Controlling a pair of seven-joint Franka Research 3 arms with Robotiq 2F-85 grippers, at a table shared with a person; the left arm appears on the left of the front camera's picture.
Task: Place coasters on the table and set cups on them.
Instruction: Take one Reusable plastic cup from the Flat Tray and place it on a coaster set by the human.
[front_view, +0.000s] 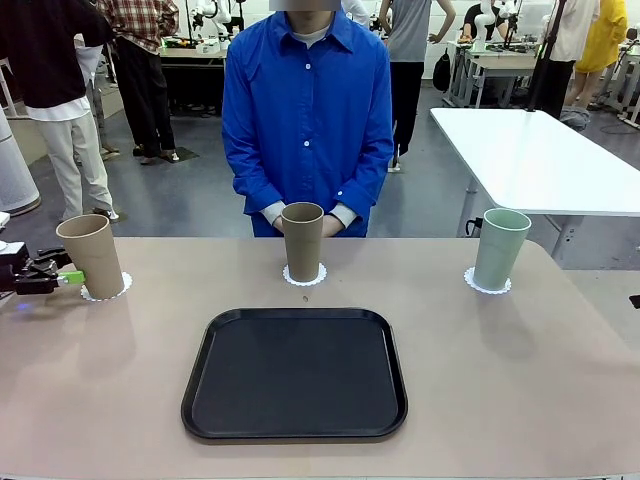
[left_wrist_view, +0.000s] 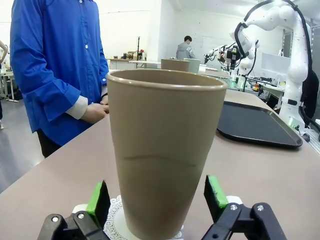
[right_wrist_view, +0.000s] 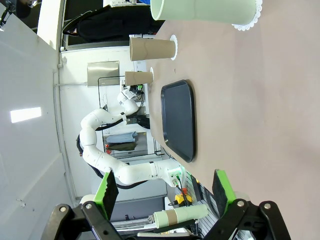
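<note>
- Cups are standing upright on the tabletop, each on its own coaster: a tan cup at the robot's left on a lacy coaster, a second tan cup in the middle in front of the person, and a mint cup at the right on another coaster.
- You are looking at what seems to be the release of the left tan cup; all three cups appear set, so the task looks close to done.
- Your left end effector is sitting low at the tabletop with its jaws spread wide; the green pads are flanking the cup's base and standing clear of its wall.
- To finish well, you should be backing straight out along the fingers, keeping the pads off the cup wall so it is not tipping or sliding off the doily.
- Your right end effector is also standing open and gripping nothing, hovering well apart from the mint cup with its wrist rolled sideways.
- Person's hands are resting clasped just behind the middle cup.
- Black tray is lying bare near the robot's edge.
</note>
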